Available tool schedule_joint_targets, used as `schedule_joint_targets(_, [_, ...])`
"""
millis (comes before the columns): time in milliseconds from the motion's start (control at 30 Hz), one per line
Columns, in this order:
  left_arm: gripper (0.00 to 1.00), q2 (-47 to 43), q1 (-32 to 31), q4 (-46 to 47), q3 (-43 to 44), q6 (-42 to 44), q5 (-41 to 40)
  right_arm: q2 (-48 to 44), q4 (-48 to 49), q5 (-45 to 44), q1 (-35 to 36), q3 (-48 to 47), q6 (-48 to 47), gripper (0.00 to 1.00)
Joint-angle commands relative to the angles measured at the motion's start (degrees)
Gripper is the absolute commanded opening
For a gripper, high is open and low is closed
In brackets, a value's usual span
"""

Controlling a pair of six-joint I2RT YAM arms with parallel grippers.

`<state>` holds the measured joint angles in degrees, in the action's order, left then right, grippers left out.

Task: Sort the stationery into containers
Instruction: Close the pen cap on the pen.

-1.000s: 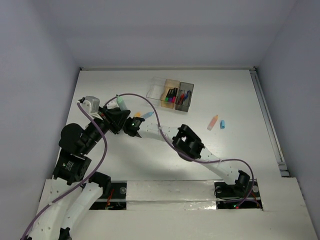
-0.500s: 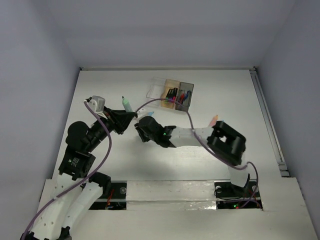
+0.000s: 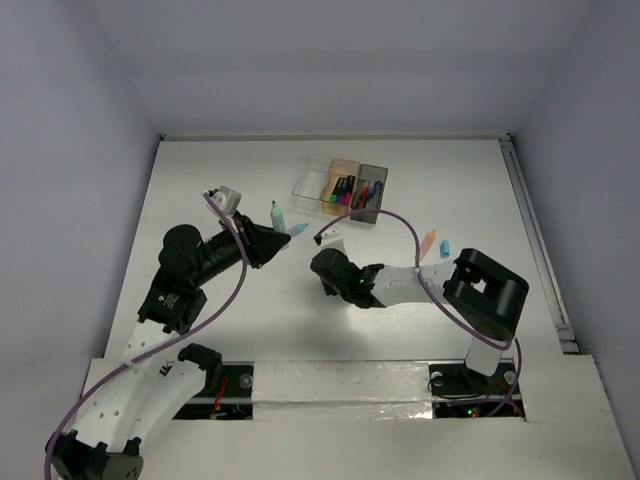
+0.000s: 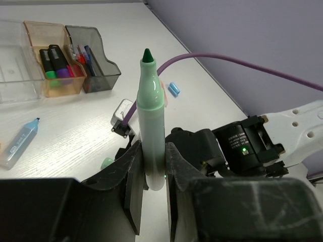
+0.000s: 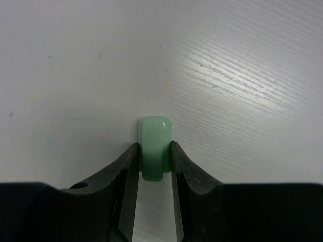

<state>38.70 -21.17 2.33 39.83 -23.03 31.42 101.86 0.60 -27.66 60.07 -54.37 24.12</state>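
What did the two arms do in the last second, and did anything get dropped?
The left fingers carried the green marker rightward, toward the containers. The right fingers, holding a green cap, drew back right and nearer their base. Nothing was grabbed or released. The containers and loose pieces stayed put.

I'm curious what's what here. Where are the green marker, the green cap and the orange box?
green marker [image 4: 151, 118], left wrist view, middle of its barrel.
green cap [image 5: 153, 148], right wrist view, its middle.
orange box [image 4: 63, 88], left wrist view, its near wall.
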Motion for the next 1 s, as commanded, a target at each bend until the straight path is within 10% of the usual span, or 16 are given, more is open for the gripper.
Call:
schedule_joint_targets(0, [0.00, -1.6, 0.1, 0.1, 0.7, 3.4, 0.9, 1.1, -0.3, -1.5, -1.0, -1.9, 2.4, 0.19])
schedule_joint_targets(500, [0.00, -3.8, 0.1, -1.1, -1.0, 5.1, -1.4, 3.1, -9.7, 1.6, -2.8, -7.2, 1.3, 0.46])
schedule_joint_targets(967, [0.00, -3.9, 0.1, -1.9, -1.1, 5.4, -1.6, 6.3, -12.1, 4.7, -6.3, -11.3, -0.1, 0.40])
